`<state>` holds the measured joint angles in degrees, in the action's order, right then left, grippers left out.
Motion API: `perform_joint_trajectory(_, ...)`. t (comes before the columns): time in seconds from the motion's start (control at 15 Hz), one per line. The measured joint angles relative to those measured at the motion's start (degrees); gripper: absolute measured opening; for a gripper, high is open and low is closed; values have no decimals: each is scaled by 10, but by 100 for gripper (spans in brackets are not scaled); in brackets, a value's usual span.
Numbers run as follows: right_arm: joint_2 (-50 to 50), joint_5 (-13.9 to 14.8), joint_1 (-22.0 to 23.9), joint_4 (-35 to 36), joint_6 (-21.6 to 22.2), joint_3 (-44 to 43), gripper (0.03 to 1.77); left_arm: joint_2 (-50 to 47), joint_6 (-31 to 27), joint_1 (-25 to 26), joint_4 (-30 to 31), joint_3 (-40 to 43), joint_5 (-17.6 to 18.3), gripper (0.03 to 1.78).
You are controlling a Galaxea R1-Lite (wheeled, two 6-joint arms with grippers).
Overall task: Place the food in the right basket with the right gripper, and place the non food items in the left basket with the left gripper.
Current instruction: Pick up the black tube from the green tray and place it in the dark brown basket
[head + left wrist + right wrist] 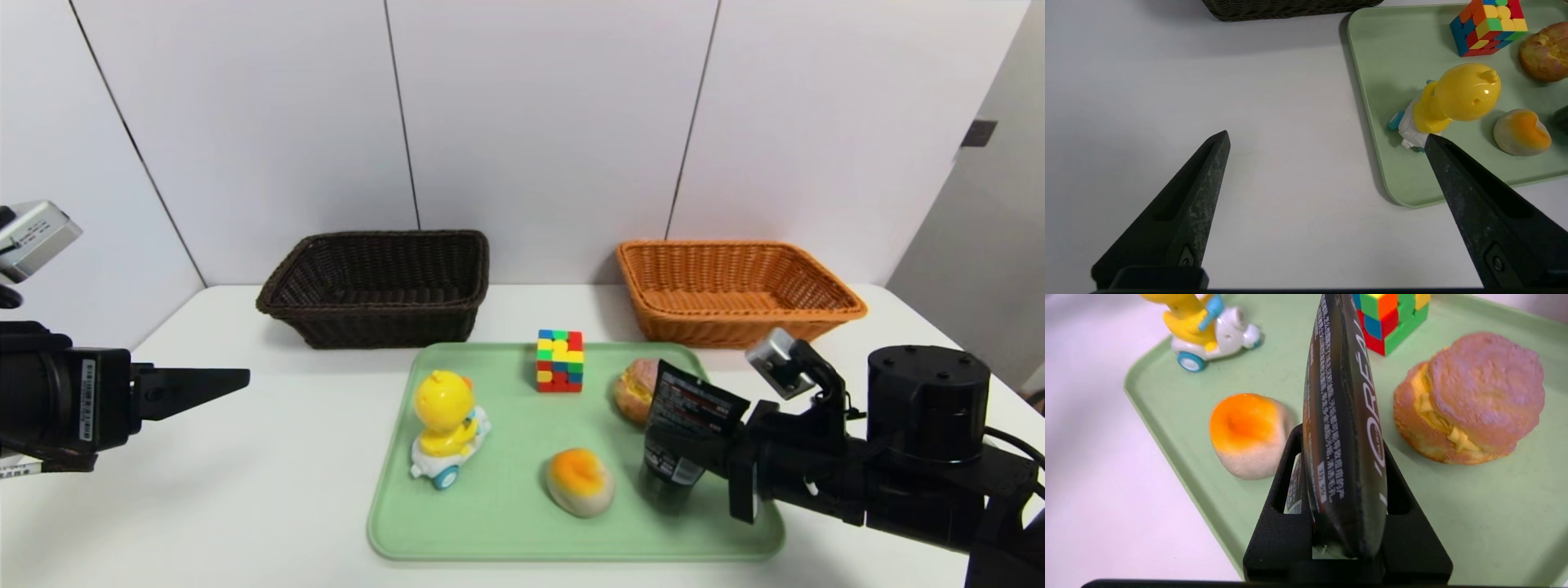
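Observation:
My right gripper [694, 456] is shut on the black squeeze tube [684, 420], which stands upright over the right side of the green tray [506, 523]; its fingers [1286, 465] press the tube [1343, 416] from both sides. The pink-topped bun [635, 390] sits just behind the tube and the pale orange-centred bun [580, 480] lies to its left. The duck toy on its car [445, 425] and the puzzle cube [560, 361] also rest on the tray. My left gripper [237, 380] hovers open over bare table, left of the tray, holding nothing.
The dark brown left basket [380, 286] and the orange right basket [735, 286] stand against the back wall, behind the tray; nothing shows inside them. White table [269, 490] stretches between my left gripper and the tray.

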<state>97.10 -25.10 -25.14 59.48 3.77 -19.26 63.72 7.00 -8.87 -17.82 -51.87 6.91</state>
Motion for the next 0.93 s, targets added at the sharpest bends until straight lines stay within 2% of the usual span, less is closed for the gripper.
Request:
perform_joint_trajectory(0.13,-15,19,-14,-20,19,-29,35,1,0,0,0,-6,-2,169)
perform_joint_trajectory(0.33,-33,59,-46,-103,78,-135,35,6,0,0,0,-10,-7,169)
perform_joint_trajectory(0.53,-39,93,-76,-227,139,-293,35,7,0,0,-4,-9,-8,169)
perform_joint_trajectory(0.73,-20,111,-98,-355,184,-433,35,8,-2,0,-4,-9,-21,169)
perform_joint_trajectory(0.93,31,133,-122,-384,210,-520,35,12,-3,-1,-4,-9,-27,169)
